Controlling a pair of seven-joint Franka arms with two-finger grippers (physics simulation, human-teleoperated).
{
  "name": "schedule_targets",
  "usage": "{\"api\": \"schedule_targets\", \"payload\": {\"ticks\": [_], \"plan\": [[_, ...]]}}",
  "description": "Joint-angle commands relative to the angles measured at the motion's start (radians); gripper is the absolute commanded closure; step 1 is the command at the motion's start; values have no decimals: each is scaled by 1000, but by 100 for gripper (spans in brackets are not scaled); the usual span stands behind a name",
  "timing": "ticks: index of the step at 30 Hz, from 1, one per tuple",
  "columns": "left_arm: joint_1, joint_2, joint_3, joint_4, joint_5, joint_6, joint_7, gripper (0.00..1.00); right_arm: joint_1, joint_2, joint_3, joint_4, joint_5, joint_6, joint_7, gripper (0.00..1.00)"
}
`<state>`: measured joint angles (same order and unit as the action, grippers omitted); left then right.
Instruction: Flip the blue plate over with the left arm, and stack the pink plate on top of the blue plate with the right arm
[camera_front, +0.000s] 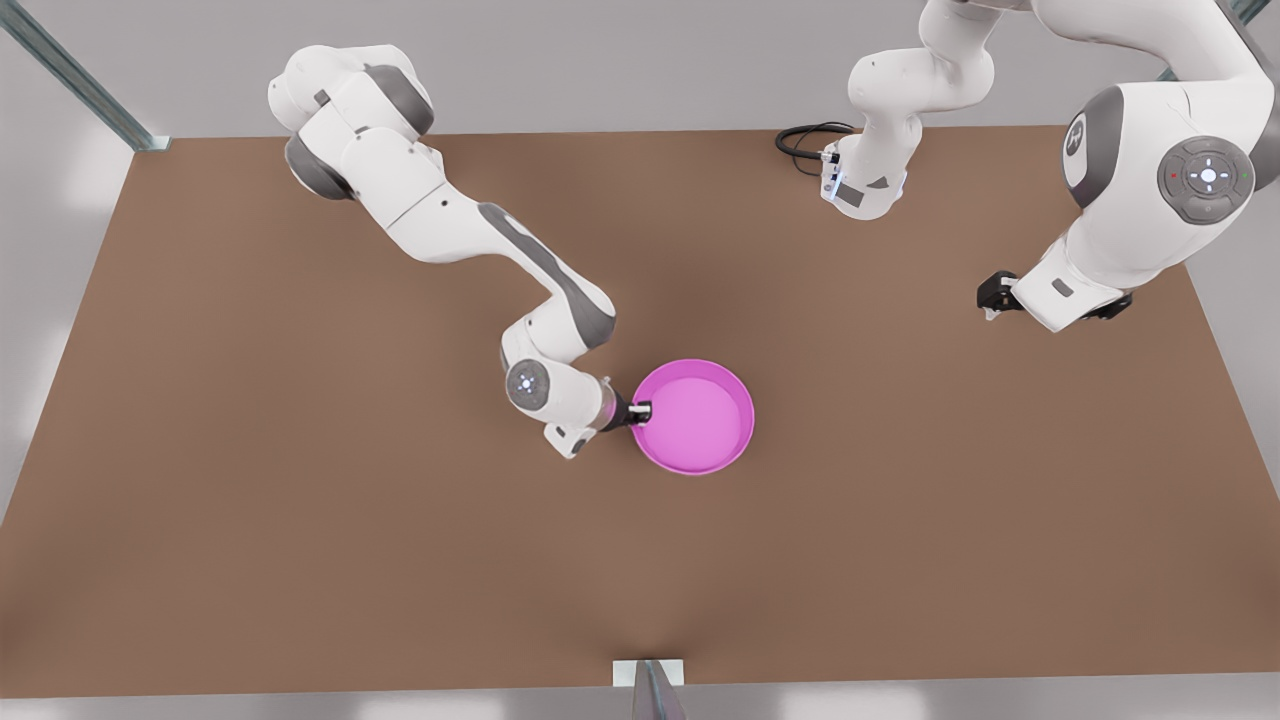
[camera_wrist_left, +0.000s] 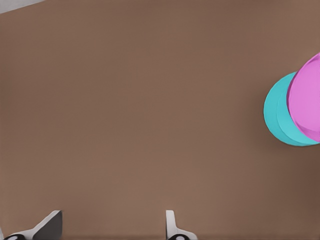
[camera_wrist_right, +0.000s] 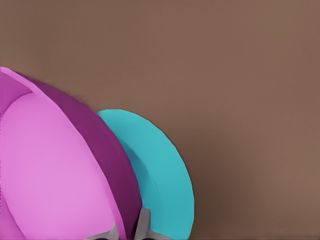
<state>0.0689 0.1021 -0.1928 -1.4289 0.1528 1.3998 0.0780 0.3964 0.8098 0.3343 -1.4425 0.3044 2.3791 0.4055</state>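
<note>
**Pink plate sat over the blue one mid-table**

The pink plate (camera_front: 695, 417) was near the middle of the brown table (camera_front: 300, 520), with the right gripper (camera_front: 640, 410) pinching its rim, fingers (camera_wrist_right: 142, 222) clamped on either side. Under it the blue plate (camera_wrist_right: 160, 170) poked out a bit. Farther back, toward the front view's right, the left gripper (camera_wrist_left: 112, 225) hovered over bare table, fingers apart.
</note>
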Motion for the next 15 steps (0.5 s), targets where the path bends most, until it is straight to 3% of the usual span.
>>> {"api": "schedule_targets", "payload": {"ticks": [1,6,7,13,15], "plan": [[0,-1,0,-1,1,-2,23,0,1,-1,3,-6,-7,2,99,79],[0,-1,0,-1,1,-2,23,0,-1,-14,12,-21,-7,-4,95,79],[0,1,0,-1,1,-2,23,0,-2,-17,12,-27,-7,-8,78,0],[0,1,0,1,1,-2,23,0,-14,-46,12,-42,-7,-14,73,0],[0,2,0,1,1,-2,25,0,-69,-129,12,-33,-5,-134,56,0]]}}
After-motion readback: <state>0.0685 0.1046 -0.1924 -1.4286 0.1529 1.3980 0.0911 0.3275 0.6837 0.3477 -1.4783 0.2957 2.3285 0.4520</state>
